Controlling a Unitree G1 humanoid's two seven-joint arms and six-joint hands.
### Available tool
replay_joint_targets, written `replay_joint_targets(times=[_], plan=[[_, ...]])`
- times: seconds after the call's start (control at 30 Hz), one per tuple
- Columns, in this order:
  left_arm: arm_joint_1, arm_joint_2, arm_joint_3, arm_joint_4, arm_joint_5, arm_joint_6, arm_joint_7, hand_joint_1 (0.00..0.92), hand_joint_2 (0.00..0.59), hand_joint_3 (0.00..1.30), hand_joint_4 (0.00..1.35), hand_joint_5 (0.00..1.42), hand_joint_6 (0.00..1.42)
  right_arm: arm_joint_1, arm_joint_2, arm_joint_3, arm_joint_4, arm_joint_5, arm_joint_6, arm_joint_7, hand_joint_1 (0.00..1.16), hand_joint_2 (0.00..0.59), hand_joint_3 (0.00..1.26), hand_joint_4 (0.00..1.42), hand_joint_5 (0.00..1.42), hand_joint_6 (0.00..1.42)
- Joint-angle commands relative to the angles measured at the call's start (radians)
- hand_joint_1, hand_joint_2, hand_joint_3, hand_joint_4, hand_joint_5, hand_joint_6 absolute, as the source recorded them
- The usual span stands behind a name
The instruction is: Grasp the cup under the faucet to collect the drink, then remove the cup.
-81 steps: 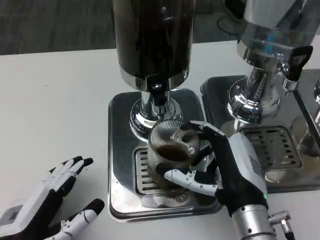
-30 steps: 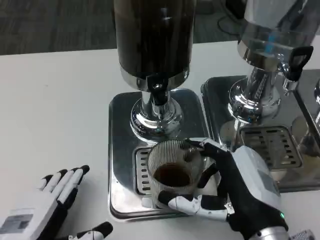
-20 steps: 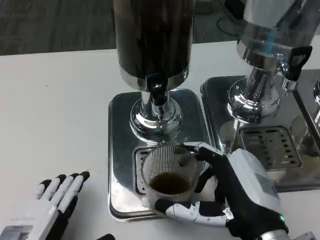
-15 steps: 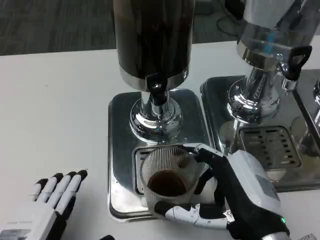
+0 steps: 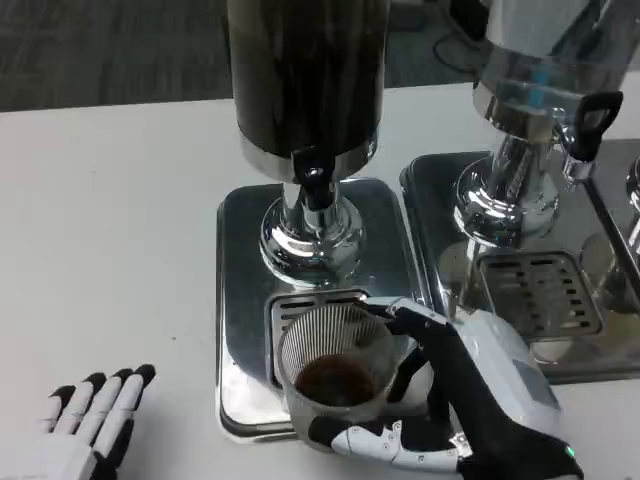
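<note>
Right robot hand point(image 5: 470, 405) is wrapped around the ribbed clear cup point(image 5: 335, 365), with a white finger curled under the front of it and dark fingers hugging its right side. Brown drink sits in the bottom of the cup. The cup is over the front part of the slotted drip grate point(image 5: 290, 315), down at 6 o'clock from the black faucet point(image 5: 313, 185). It looks like it is no longer right under the faucet.

That faucet sticks out from the tall dark drink dispenser point(image 5: 305, 70), which stands on a shiny metal tray point(image 5: 240, 300). At 3 o'clock from it is a second dispenser point(image 5: 535, 110) with its own black tap and its own tray.

Left robot hand point(image 5: 85, 430) rests far off at 8 o'clock on the white surface point(image 5: 110, 220). Its fingers are spread flat and it holds nothing.

I think the drink is already collected, so this is the take-the-cup-away step. The next move calls for keeping the cup level so nothing spills. The cup needs to come over the tray's front edge and down onto the surface, with a gentle, steady hold.
</note>
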Motion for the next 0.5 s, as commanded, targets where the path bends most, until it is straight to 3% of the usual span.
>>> replay_joint_targets(times=[0.03, 0.5], plan=[[0.003, -0.006, 0.000, -0.005, -0.003, 0.009, 0.015, 0.000, 0.113, 0.00, 0.00, 0.00, 0.00, -0.002, 0.002, -0.001, -0.038, -0.005, -0.057, -0.029, 0.85, 0.242, 0.58, 0.67, 0.78, 1.22], [-0.012, -0.034, -0.009, 0.005, -0.017, 0.023, 0.008, 0.000, 0.119, 0.00, 0.00, 0.00, 0.00, 0.000, 0.005, -0.015, -0.049, -0.002, -0.048, -0.016, 0.85, 0.239, 0.59, 0.68, 0.79, 1.22]])
